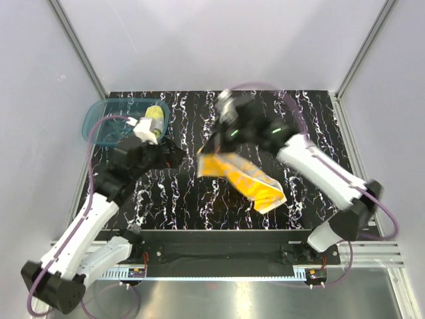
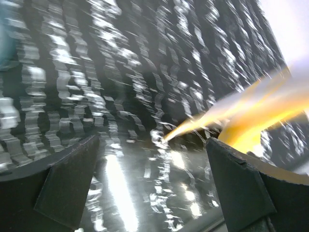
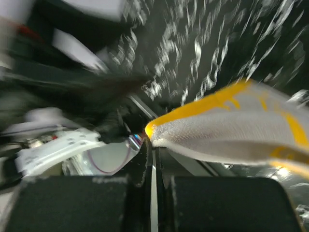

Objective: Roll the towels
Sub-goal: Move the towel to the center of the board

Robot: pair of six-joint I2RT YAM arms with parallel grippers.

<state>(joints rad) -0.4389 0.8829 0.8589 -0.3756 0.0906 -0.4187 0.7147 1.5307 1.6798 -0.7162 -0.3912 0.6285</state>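
The orange towel (image 1: pixel 242 178) with its grey-beige side (image 3: pixel 231 137) hangs slanted over the middle of the black marbled table. Its left corner is lifted and its right end (image 1: pixel 269 198) rests on the table. My right gripper (image 1: pixel 211 149) is shut on that lifted corner, which sits at the tips of the closed jaws (image 3: pixel 153 145). My left gripper (image 1: pixel 172 154) stands open just left of the towel, high over the table. Nothing is between its fingers (image 2: pixel 67 186), and the orange towel (image 2: pixel 256 113) shows beyond the right finger. The pale yellow towel (image 1: pixel 155 117) lies rolled in the teal basin.
The translucent teal basin (image 1: pixel 98 121) stands at the back left corner of the table, just behind my left wrist. White walls with metal posts enclose the table on three sides. The arms' mounting rail (image 1: pixel 219 252) runs along the near edge.
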